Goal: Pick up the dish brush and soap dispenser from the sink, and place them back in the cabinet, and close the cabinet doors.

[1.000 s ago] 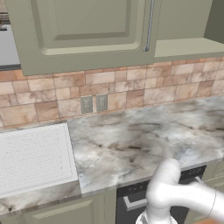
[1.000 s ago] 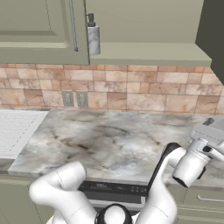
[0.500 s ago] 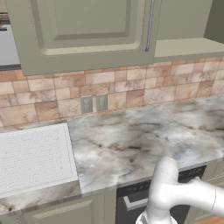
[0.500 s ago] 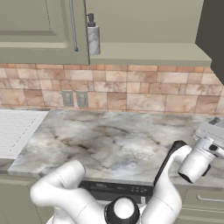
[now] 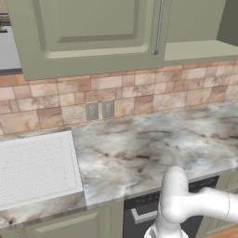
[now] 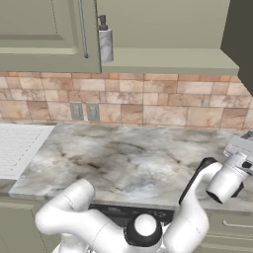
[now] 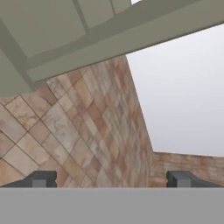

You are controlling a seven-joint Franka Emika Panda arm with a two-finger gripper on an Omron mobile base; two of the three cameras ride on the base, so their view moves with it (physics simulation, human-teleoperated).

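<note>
A: How do the fingers (image 7: 43, 179) stand?

B: Spread wide with nothing between them. In the hand view the gripper (image 7: 111, 180) looks up along the tiled backsplash (image 7: 74, 131) toward the cabinet (image 7: 52, 30) underside and a pale wall. In the right base view the hand sits far right, over the counter (image 6: 128, 158) edge.

A: Where is the soap?

B: One soap dispenser (image 6: 105, 39) stands upright inside the cabinet, on its bottom shelf, just right of the left door (image 6: 47, 34). It is well apart from the gripper, up and to the left of it.

A: Is anything in the way?

B: That door's edge and its silver handle (image 6: 83, 29) stand just beside the bottle. I cannot tell how far open the door is. A dark panel (image 6: 239, 39) hangs at the upper right, possibly the other door.

A: And the brush?

B: I can't make one out.

A: What else is around?

B: Two outlets (image 5: 99, 110) on the backsplash, the sink's ribbed drainboard (image 5: 35, 167) at the left, and one dark appliance front (image 5: 144, 216) under the marble counter.
</note>
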